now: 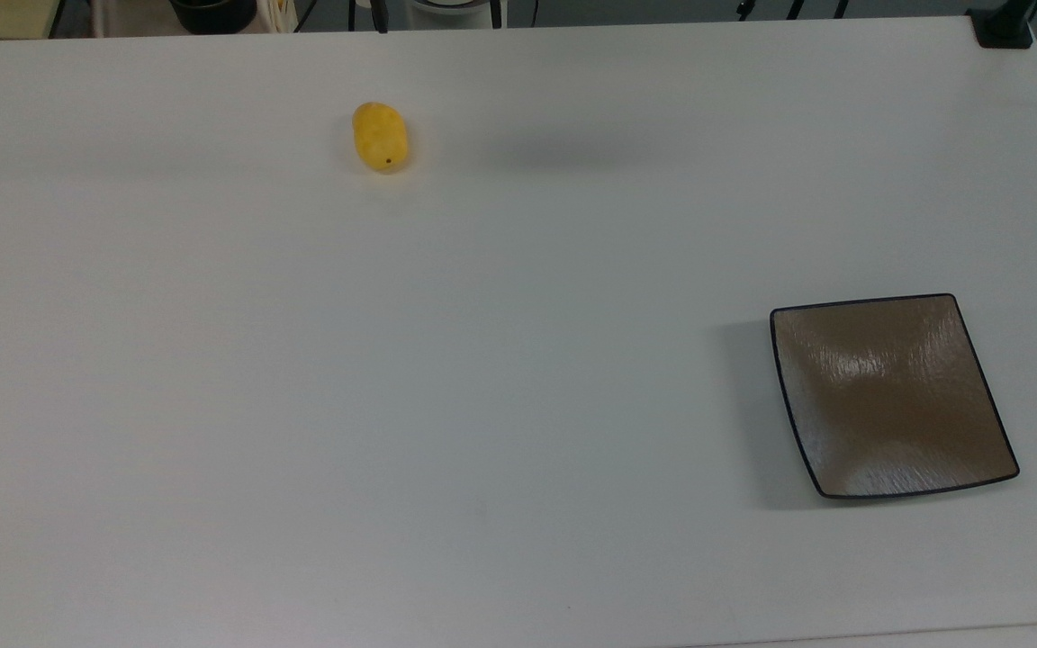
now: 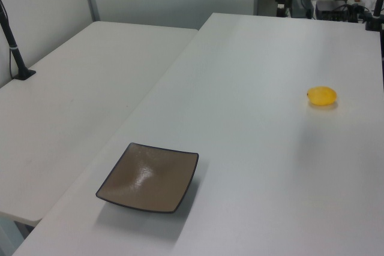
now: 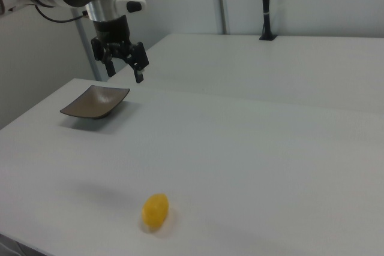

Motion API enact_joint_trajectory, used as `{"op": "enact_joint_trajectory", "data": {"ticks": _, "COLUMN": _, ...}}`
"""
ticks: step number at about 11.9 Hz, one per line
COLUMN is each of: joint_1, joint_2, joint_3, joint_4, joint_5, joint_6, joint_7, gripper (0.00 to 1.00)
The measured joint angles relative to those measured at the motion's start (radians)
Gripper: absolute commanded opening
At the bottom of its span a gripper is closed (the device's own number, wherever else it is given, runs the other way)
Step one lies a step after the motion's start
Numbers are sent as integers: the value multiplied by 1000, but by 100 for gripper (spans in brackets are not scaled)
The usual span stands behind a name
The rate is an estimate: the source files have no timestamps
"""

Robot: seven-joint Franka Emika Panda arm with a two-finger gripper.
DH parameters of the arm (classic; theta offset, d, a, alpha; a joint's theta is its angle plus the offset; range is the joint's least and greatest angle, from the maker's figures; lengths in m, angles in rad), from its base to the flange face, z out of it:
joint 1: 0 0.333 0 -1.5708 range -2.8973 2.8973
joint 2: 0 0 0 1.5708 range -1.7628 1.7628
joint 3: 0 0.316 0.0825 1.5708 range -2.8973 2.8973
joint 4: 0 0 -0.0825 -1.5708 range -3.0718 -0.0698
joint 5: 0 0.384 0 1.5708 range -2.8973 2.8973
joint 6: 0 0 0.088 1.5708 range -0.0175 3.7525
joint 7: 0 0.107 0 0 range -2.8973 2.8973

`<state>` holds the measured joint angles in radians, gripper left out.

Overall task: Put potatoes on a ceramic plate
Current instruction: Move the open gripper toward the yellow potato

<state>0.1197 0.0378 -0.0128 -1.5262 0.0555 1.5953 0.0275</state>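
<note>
Hand hangs high above the table, fingers spread wide and empty; potato lies bare on the table, well apart from the empty brown plate, so pick, carry and placing are all left.

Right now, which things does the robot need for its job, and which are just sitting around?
Needed for the job:
- potato
- ceramic plate
- gripper, open, up in the air

Just sitting around:
- black post on the second table
</note>
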Motion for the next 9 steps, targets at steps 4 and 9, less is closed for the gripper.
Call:
{"op": "enact_joint_trajectory", "data": {"ticks": 4, "joint_1": 2, "joint_2": 0, "joint_3": 1, "joint_4": -9, "joint_5": 0, "joint_6": -1, "joint_7": 0, "gripper": 100}}
{"op": "enact_joint_trajectory", "data": {"ticks": 9, "joint_1": 4, "joint_2": -15, "joint_3": 25, "joint_4": -81, "joint_5": 0, "joint_6": -1, "joint_7": -162, "gripper": 100}}
